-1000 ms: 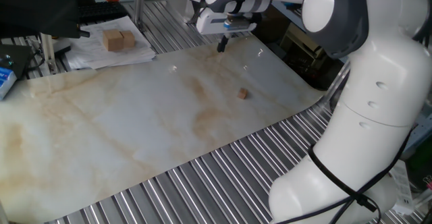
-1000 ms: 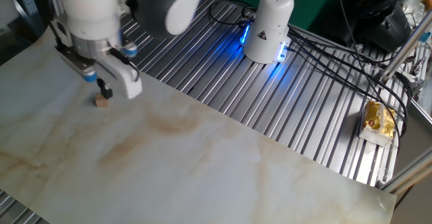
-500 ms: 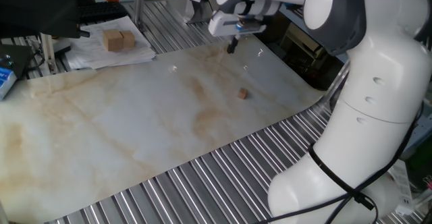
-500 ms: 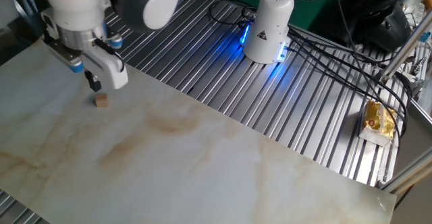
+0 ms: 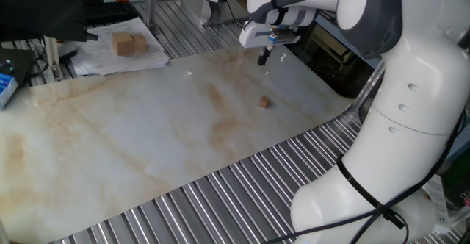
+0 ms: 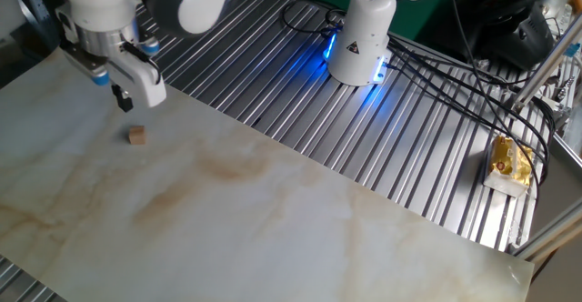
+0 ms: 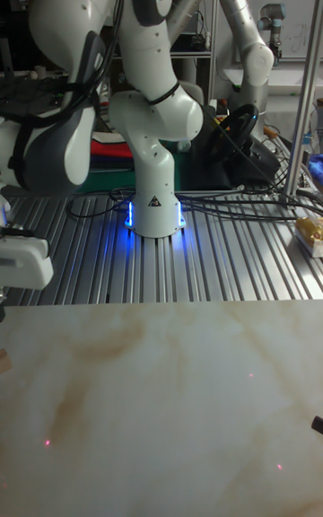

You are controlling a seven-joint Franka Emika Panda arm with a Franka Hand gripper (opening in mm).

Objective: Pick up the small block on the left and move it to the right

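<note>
The small block (image 5: 264, 102) is a tiny light-brown cube lying on the marbled table sheet (image 5: 147, 141); the other fixed view shows the small block (image 6: 136, 135) near the sheet's left end. My gripper (image 5: 263, 57) hovers above the sheet beyond the cube, apart from it. In the other fixed view the gripper (image 6: 125, 100) hangs a little up and left of the cube. Its dark fingers sit together with nothing between them. In the tall fixed view only the white hand (image 7: 22, 261) shows at the left edge; the fingertips are cut off.
Two larger tan blocks (image 5: 129, 43) rest on papers at the back left. Ribbed metal table (image 5: 242, 192) surrounds the sheet. The lit robot base (image 6: 360, 52) stands behind, with cables and a yellow packet (image 6: 510, 164) at the right.
The gripper has moved sideways and slightly down, toward the small block, keeping its fingers together. The block has not moved.
</note>
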